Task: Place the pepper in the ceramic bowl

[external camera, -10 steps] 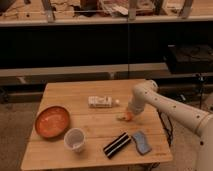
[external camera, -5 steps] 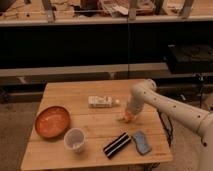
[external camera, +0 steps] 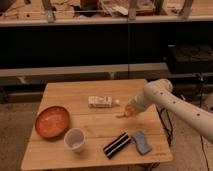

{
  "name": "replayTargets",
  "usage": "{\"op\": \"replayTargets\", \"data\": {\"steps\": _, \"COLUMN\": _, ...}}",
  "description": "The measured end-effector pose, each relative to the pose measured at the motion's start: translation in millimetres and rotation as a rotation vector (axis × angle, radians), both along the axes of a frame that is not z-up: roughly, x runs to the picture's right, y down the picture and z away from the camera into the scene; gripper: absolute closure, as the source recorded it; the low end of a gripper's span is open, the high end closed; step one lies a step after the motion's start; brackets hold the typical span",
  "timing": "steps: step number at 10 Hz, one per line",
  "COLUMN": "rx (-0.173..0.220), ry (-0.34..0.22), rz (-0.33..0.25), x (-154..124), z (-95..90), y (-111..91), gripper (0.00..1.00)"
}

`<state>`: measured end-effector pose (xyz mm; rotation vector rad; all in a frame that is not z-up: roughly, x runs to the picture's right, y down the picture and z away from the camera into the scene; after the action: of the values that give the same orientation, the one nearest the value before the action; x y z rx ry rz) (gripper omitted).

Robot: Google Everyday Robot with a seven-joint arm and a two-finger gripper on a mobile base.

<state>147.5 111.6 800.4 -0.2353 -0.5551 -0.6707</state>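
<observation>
The small orange pepper (external camera: 123, 115) is held in my gripper above the wooden table (external camera: 90, 92), right of the middle. My gripper (external camera: 128, 111) is at the end of the white arm reaching in from the right. It is raised above the table, holding the pepper and partly covering it. The orange-red ceramic bowl (external camera: 51, 121) stands near the table's left edge, well left of the gripper, and nothing shows inside it.
A white bottle lies just left of the gripper. A translucent white cup (external camera: 75, 139) stands right of the bowl. A black striped object (external camera: 116, 144) and a blue object (external camera: 141, 141) lie near the front right. Dark shelving stands behind the table.
The gripper end has risen, holding the pepper. The bowl, cup and bottle have not moved.
</observation>
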Motion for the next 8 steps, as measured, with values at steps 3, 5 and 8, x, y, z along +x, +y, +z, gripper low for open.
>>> {"op": "replayTargets", "data": {"steps": 3, "rx": 0.101, "ry": -0.203, "rz": -0.088, "x": -36, "z": -12.8, "y": -10, "gripper": 0.92}}
{"op": "replayTargets", "data": {"steps": 5, "rx": 0.158, "ry": -0.280, "rz": -0.170, "x": -69, "z": -24.3, "y": -17, "gripper": 0.92}}
{"op": "replayTargets", "data": {"steps": 8, "rx": 0.246, "ry": -0.343, "rz": -0.304, "x": -117, "z": -51.0, "y": -24, "gripper": 0.92}}
